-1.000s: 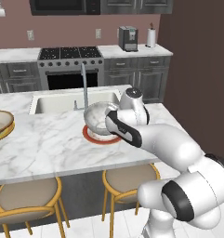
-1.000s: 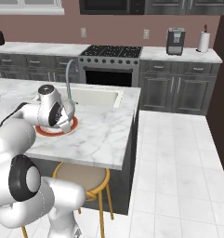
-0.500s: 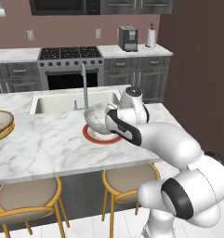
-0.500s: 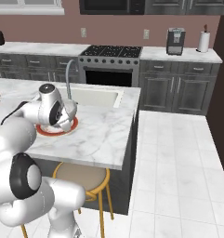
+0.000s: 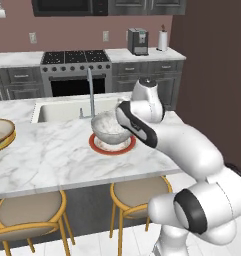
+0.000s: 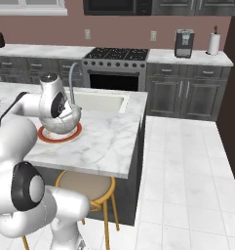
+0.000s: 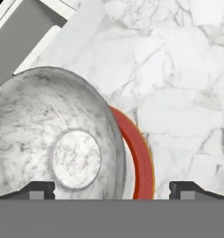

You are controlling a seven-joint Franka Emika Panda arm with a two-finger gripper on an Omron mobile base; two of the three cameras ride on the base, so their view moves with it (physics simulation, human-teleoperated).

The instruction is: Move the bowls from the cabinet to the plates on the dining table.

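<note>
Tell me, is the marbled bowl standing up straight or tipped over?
Upright. The marbled bowl sits on the red-rimmed plate with its opening facing up; the hand view looks down into its empty inside.

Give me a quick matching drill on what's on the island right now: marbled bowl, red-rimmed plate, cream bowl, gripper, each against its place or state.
Things:
1. marbled bowl
2. red-rimmed plate
3. cream bowl
4. gripper

Places or states:
A. far left of the dining table, on a yellow-rimmed plate
B. open, fingertips either side of a bowl's rim
C. sitting on the red-rimmed plate, by the tap
D. flat on the marble, under a bowl

Pairs: 1-C, 2-D, 3-A, 4-B
</note>
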